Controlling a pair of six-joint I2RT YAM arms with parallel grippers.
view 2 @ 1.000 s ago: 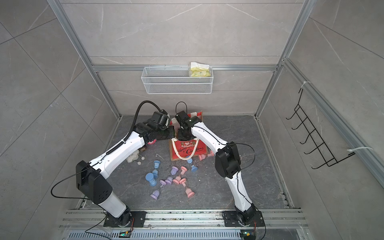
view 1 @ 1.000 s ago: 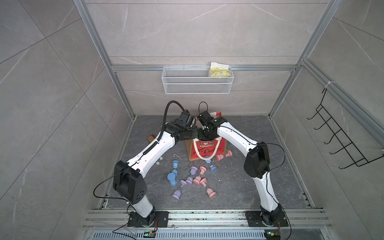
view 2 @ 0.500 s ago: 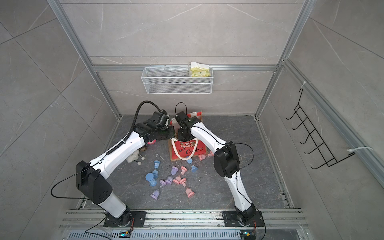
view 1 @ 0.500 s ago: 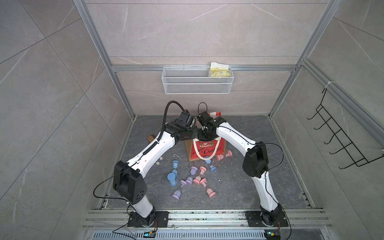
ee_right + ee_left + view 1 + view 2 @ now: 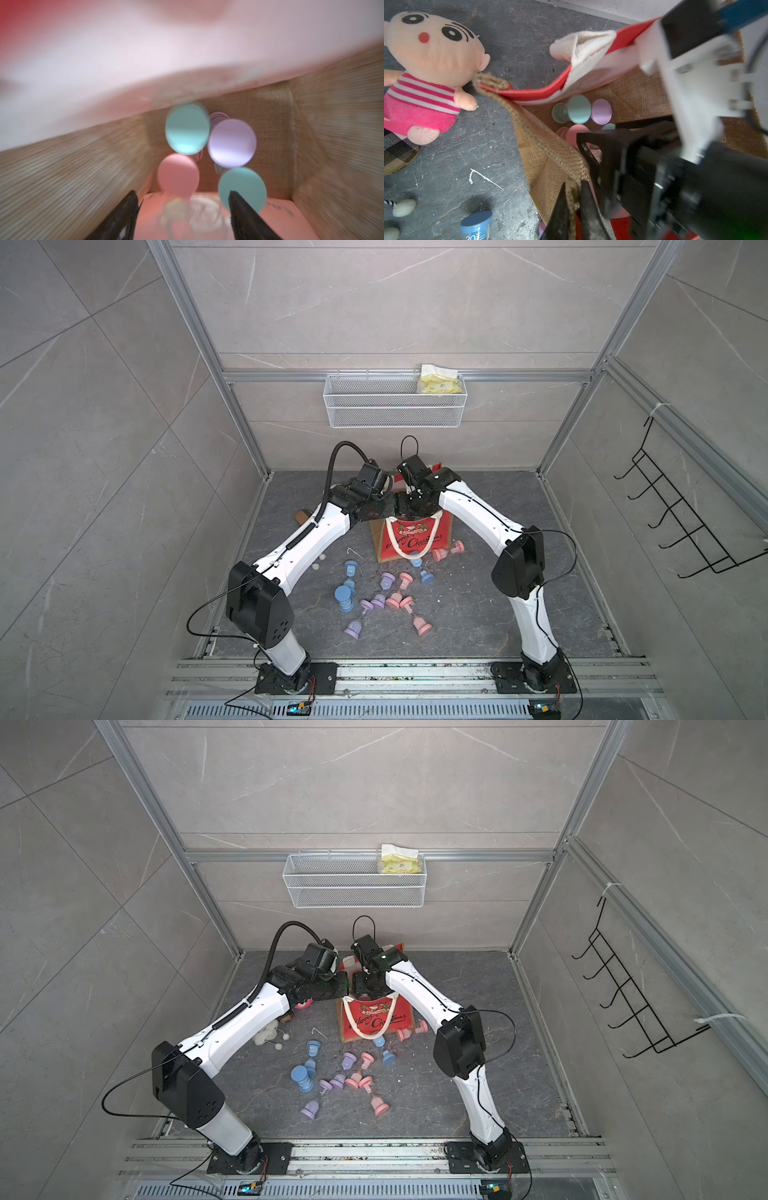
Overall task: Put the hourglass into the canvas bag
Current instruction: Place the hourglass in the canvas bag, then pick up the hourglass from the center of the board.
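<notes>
Canvas bag (image 5: 411, 539) stands toward the back of the tabletop (image 5: 478, 614), red printed front facing the arm bases, mouth up. Both arms meet over its mouth.

Left claw (image 5: 574, 201): closed, pinching the tan burlap rim at one corner of the bag. The rim is drawn outward there and the mouth gapes.

Right claw (image 5: 182, 216): down inside the bag, fingers well apart, gripping nothing. This view is heavily blurred.

Pink hourglass (image 5: 177, 174): inside the bag, just beyond the right claw's fingertips and in line with the gap between them. It touches neither finger as far as the blur allows. Cannot tell whether it rests on the bottom.

Also inside, packed close: teal hourglasses (image 5: 187, 128), two of them, and a lilac hourglass (image 5: 231, 143).

Outside: loose hourglasses (image 5: 344, 597) in blue, lilac and pink lie scattered on the tabletop in front of the bag.

Plush doll (image 5: 431, 68) in pink stripes lies near the bag on the left arm's side.

White wire basket (image 5: 395, 406) hangs on the back wall, with a yellow packet (image 5: 438, 383) at one end.
</notes>
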